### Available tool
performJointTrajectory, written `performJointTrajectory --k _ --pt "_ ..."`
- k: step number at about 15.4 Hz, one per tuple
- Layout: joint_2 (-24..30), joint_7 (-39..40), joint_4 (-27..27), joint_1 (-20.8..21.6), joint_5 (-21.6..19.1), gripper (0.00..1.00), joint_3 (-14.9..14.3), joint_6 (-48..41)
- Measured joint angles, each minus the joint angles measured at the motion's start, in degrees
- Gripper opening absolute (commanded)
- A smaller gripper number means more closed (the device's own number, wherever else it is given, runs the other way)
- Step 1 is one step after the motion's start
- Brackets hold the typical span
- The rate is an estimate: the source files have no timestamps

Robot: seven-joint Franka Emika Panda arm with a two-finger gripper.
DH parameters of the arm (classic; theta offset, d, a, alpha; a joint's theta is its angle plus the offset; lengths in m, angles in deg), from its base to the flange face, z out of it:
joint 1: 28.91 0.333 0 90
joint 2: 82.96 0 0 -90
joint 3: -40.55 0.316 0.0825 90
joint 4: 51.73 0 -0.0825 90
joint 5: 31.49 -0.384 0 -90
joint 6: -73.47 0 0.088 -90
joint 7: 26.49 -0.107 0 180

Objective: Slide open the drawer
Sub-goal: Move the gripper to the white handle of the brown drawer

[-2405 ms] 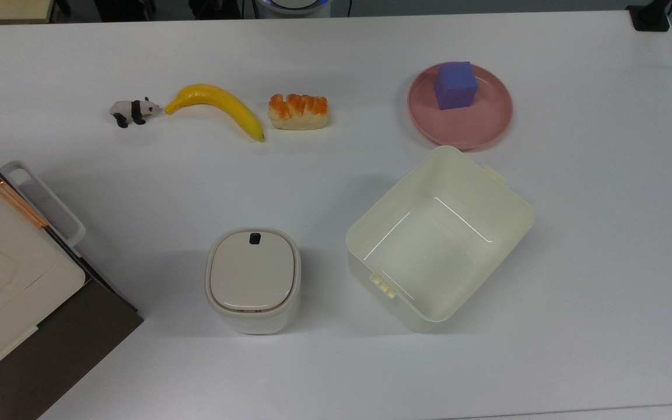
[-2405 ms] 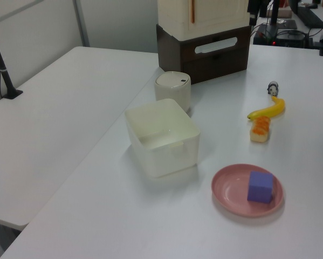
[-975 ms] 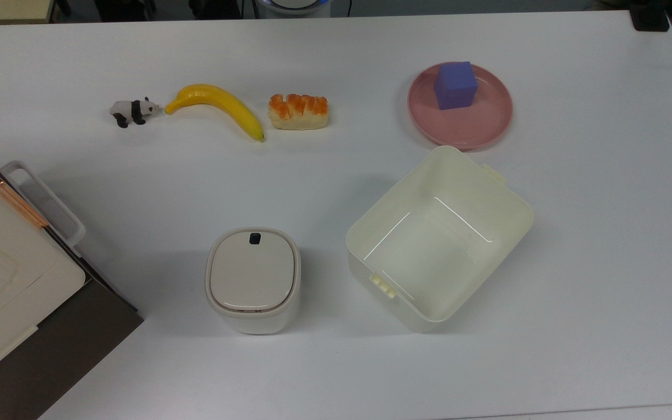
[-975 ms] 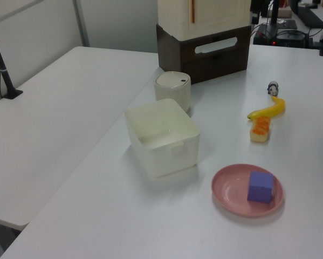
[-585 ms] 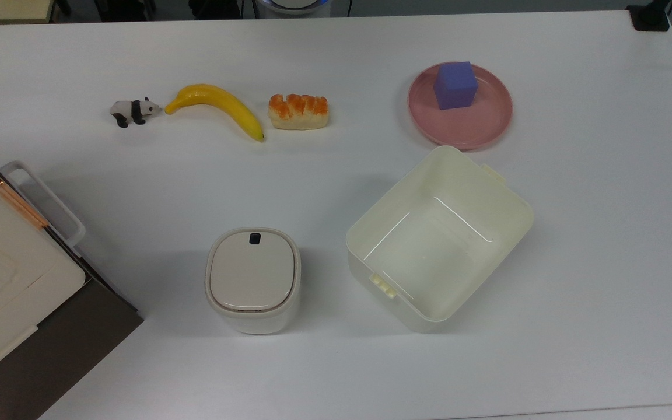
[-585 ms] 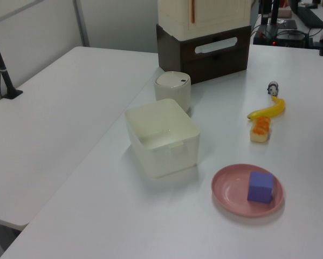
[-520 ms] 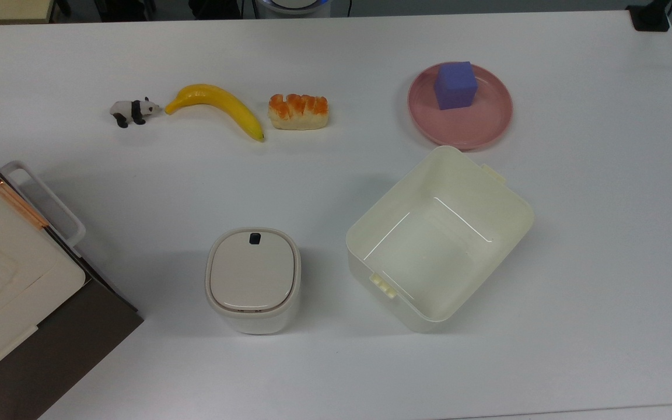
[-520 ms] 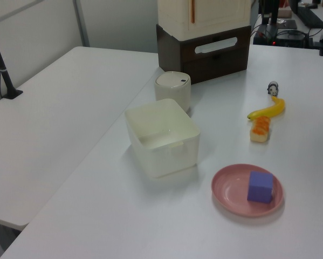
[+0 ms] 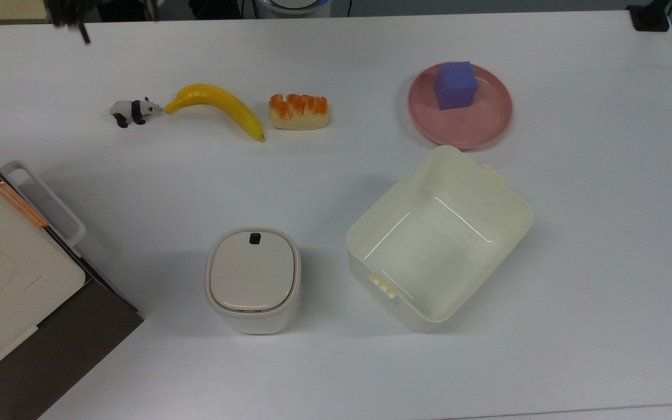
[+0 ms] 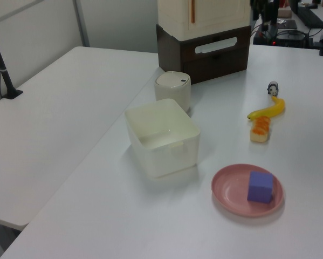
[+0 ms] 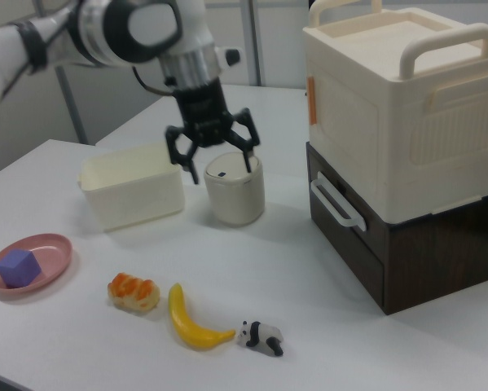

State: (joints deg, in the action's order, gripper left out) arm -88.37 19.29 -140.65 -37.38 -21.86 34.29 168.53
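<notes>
Entering top view's corner: tool [image 11: 214, 157]

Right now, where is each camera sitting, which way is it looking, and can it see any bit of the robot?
Top view: overhead, looking straight down at the white table; a dark bit of the arm shows at the upper edge.
Left view: beyond the pink plate, facing the drawer.
Right view: by the panda toy, facing the arm and open gripper.
All three share the banana and the cream bin.
</notes>
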Motion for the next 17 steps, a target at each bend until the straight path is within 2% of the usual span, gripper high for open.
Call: performJointTrajectory --k 5,8,17 --pt "-6.94 -1.28 0.03 -0.09 5.78 1.00 0.00 8.97" --pt "-9.16 -1.30 0.11 -0.49 7.71 1.00 -0.01 12.16" --pt "-13.95 -1.16 1.47 -4.32 8.14 1.00 -0.03 17.10"
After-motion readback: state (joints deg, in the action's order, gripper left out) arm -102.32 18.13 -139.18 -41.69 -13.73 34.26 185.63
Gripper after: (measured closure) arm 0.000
